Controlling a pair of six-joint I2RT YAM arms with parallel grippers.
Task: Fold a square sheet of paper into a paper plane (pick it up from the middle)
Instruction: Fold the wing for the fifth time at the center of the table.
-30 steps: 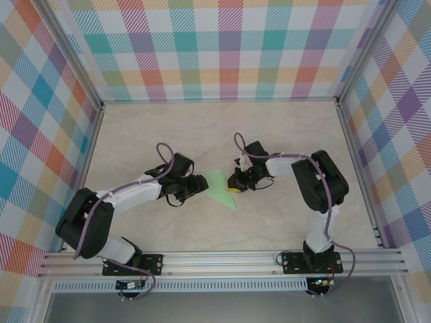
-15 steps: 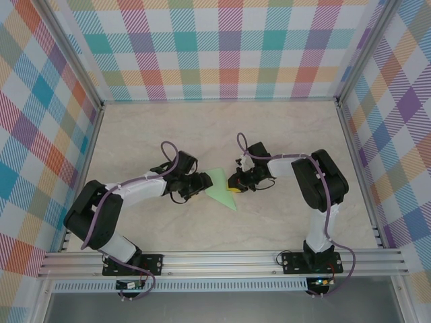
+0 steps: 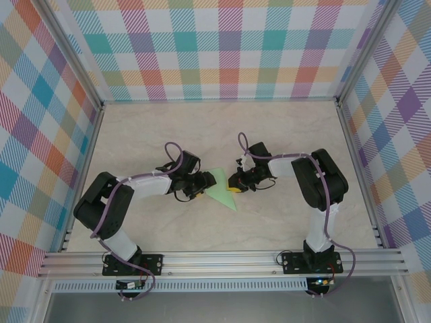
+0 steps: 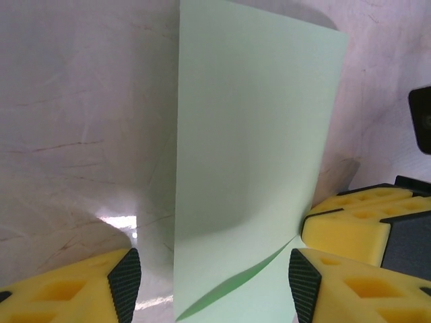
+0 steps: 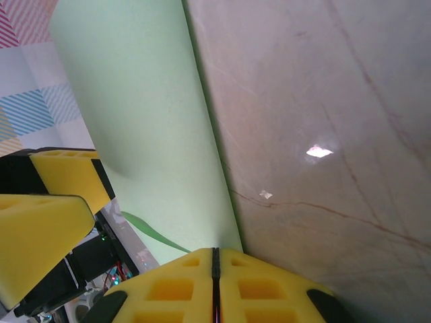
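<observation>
The square sheet of paper is pale mint green and folded over into a pointed wedge between the two arms. My left gripper is open. In the left wrist view its jaws straddle the paper, which has two layers gaping slightly, and neither pad touches it. My right gripper is shut on the paper's right edge. Its closed yellow fingers meet the paper's corner. In the right wrist view the closed jaws sit at the fold line of the paper, which rises off the table.
The beige marble-patterned tabletop is ringed by plaid walls and an aluminium rail along the near edge. The left gripper's yellow fingers stand close to the paper in the right wrist view.
My left arm has slid right, bringing its open jaws around the paper's left side. The right gripper has stayed shut in the same place.
</observation>
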